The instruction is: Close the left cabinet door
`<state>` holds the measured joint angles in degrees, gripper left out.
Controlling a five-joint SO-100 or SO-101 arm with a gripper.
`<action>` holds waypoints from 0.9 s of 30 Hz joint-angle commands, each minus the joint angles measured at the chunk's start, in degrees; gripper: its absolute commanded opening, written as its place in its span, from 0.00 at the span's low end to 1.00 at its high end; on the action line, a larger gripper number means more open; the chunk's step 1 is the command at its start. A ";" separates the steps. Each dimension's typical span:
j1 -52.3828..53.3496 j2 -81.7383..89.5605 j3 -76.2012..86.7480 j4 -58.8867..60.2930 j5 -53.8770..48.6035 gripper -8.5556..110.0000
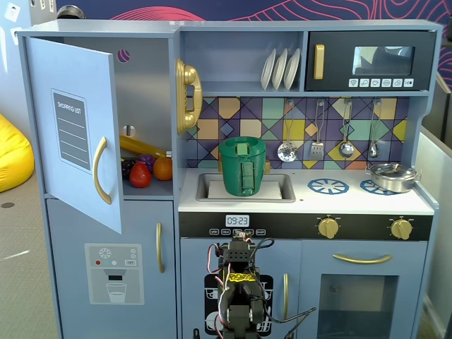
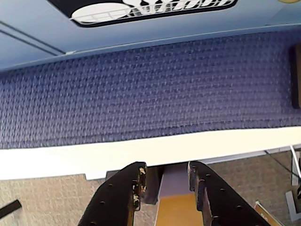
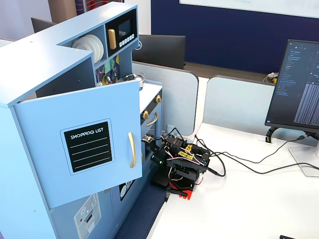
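The left cabinet door (image 1: 74,134) is light blue with a black "SHOPPING LIST" panel and a curved gold handle (image 1: 99,171). It stands swung wide open at the kitchen's upper left. It also shows in the other fixed view (image 3: 79,149), sticking out over the table side. My arm (image 1: 240,282) sits folded low in front of the kitchen's middle, well below and to the right of the door; it also shows in the side fixed view (image 3: 179,162). In the wrist view my gripper (image 2: 165,169) is closed and empty, pointing down at the white table edge (image 2: 141,150).
Toy fruit (image 1: 145,169) lies in the open compartment. Below it is the dispenser door (image 1: 113,272). A green pot (image 1: 242,166) stands in the sink. A blue mat (image 2: 150,89) lies between kitchen and table. A monitor (image 3: 299,84) and cables (image 3: 239,162) are on the table.
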<state>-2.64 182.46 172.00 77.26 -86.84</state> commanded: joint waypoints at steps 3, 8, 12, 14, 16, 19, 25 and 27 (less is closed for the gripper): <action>-12.74 -0.53 -0.35 7.38 -1.05 0.08; -30.67 0.18 -1.49 -4.75 -2.11 0.08; -51.94 -1.58 -6.33 -15.38 -0.70 0.08; -61.96 -4.04 -9.84 -19.34 0.00 0.08; -70.22 -8.00 -13.80 -23.82 -0.53 0.09; -79.01 -15.47 -21.27 -31.20 -1.14 0.09; -90.53 -29.27 -36.12 -43.68 -7.56 0.09; -91.93 -33.93 -40.96 -45.97 -10.11 0.09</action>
<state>-90.35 155.65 142.65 36.83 -93.25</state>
